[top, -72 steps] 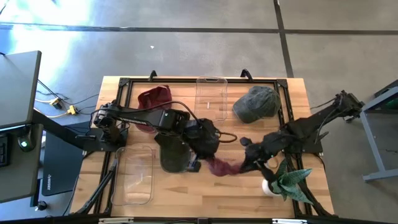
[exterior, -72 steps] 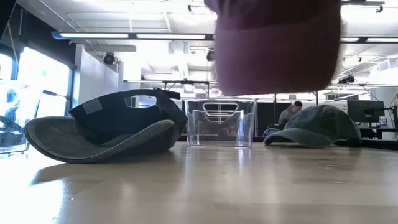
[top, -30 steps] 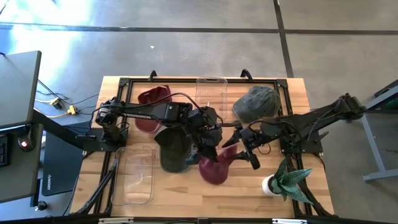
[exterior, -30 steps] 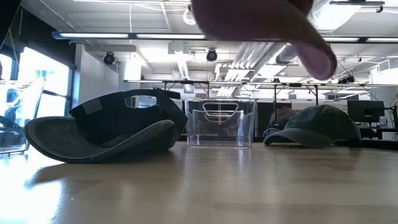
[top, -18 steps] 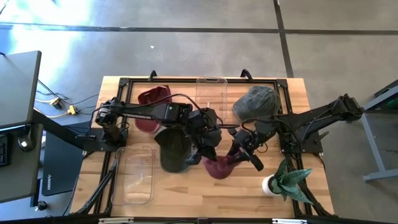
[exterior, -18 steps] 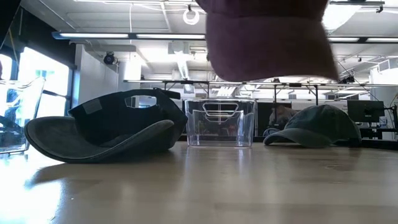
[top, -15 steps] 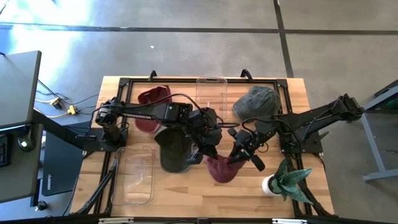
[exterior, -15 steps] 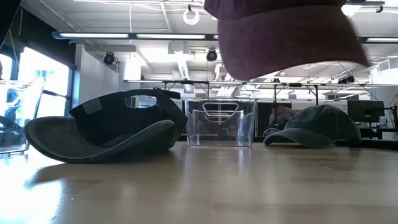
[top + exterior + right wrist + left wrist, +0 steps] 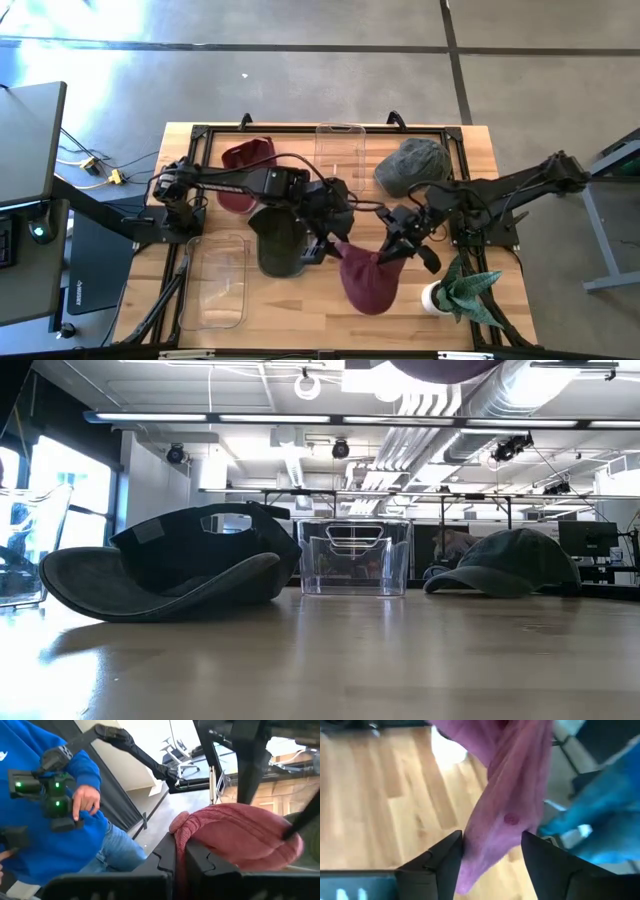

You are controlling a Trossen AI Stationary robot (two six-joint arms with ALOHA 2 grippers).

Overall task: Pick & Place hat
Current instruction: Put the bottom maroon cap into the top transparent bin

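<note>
Clear plastic bins: one [image 9: 340,155] at the table's far edge, one [image 9: 222,280] near the left front, neither visibly holding anything. Maroon hat [image 9: 366,280] hangs above the table [image 9: 470,140] at centre front, long axis running from the arms toward the front edge. Right gripper [image 9: 385,251] is clamped on its fabric edge; left gripper [image 9: 332,243] stands just beside, fingers apart around the cloth.

Bare wood along the table's front edge [image 9: 300,320], black cap [image 9: 280,240] and clear bin [image 9: 218,282] blocking front-left, potted plant [image 9: 455,293] at front-right, green hat [image 9: 412,165] and clear tray [image 9: 340,155] occupying the rear.
</note>
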